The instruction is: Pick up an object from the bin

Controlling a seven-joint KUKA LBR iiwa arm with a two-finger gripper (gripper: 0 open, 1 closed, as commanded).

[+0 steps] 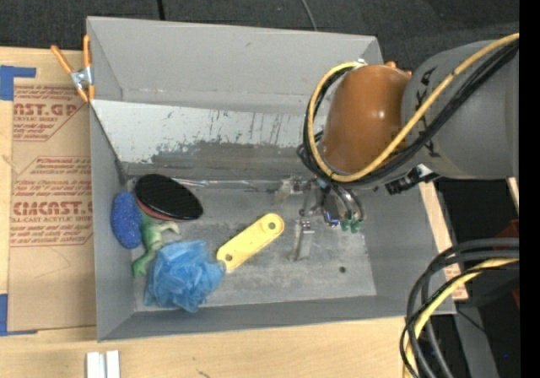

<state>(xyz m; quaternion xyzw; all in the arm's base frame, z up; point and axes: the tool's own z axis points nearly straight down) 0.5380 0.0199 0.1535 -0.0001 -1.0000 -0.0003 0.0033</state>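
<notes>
The gripper [302, 237] hangs low over the bare floor of the bin [253, 123], right of centre; whether it is open or closed I cannot tell. Just to its left lies 1 yellow bar [251, 241], slanting down-left. Further left sits a heap: black disc [169, 197], blue pad [126, 218], green piece [156, 239], blue pouf [181, 273].

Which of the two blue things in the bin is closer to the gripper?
The fluffy light-blue puff by the front wall; the darker blue oval lies farther from the gripper, against the left wall.
</notes>
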